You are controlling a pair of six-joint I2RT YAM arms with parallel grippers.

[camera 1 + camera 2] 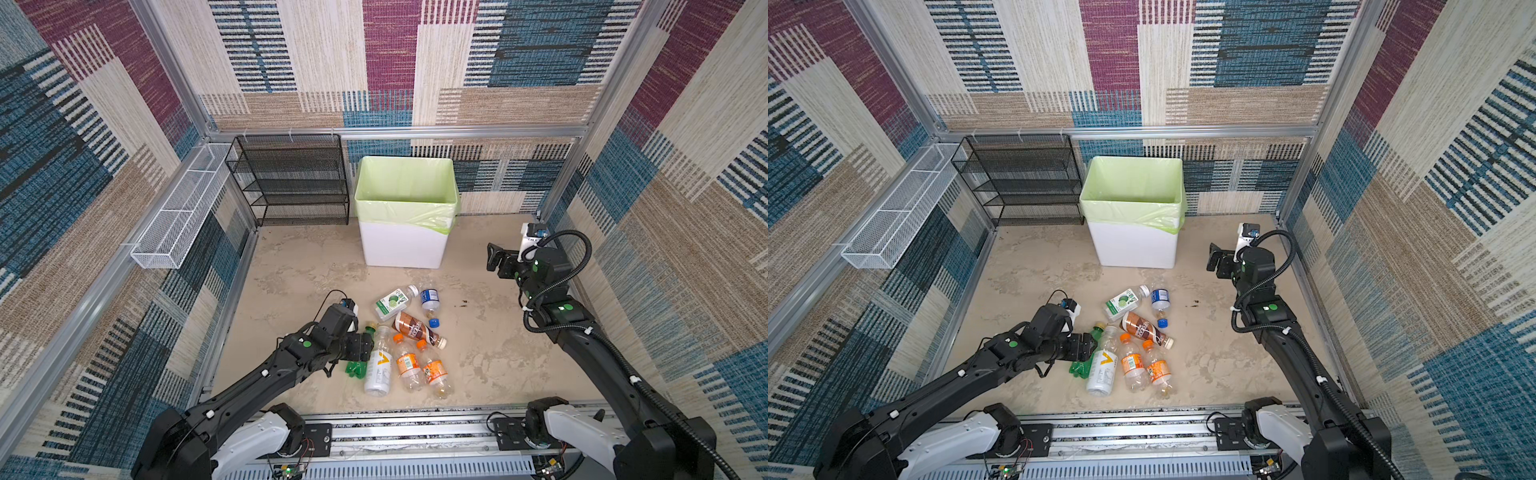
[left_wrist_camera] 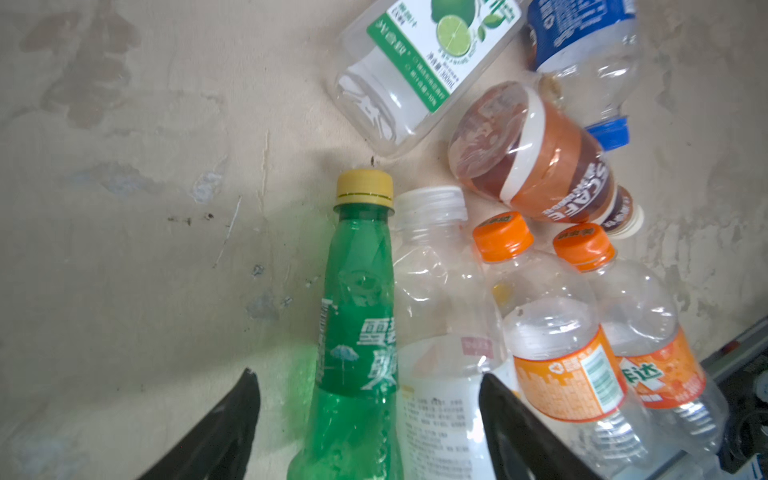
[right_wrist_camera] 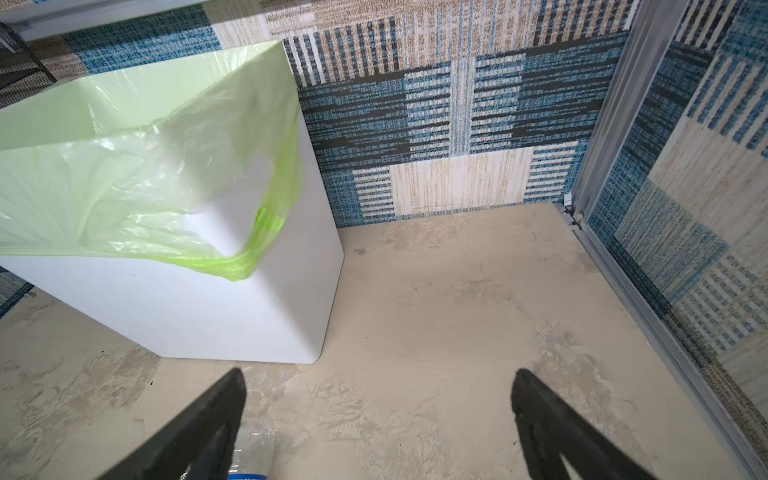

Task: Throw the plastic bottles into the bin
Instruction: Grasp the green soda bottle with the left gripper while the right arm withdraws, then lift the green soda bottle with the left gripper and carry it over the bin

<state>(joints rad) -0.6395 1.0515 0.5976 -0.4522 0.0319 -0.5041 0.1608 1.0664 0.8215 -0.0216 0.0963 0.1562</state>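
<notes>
Several plastic bottles lie in a heap on the floor in both top views. They include a green bottle [image 1: 355, 368] [image 2: 357, 316], a white-labelled one [image 1: 379, 370] [image 2: 440, 374], two orange-capped ones [image 1: 407, 365] [image 1: 434, 370], a brown-labelled one [image 1: 415, 328], a lime-labelled one [image 1: 392, 303] and a blue-labelled one [image 1: 430, 299]. My left gripper [image 1: 370, 347] [image 2: 366, 374] is open, low over the heap's left side, its jaws straddling the green and white-labelled bottles. The bin [image 1: 403, 245] [image 3: 187, 307] stands at the back. Right of it my right gripper [image 1: 494, 257] [image 3: 379, 370] hangs open and empty.
A black wire-mesh rack [image 1: 291, 178] stands left of the bin against the back wall. A long white wire basket [image 1: 178, 216] hangs on the left wall. Patterned walls close in three sides, and the arms' rail [image 1: 415, 432] runs along the front.
</notes>
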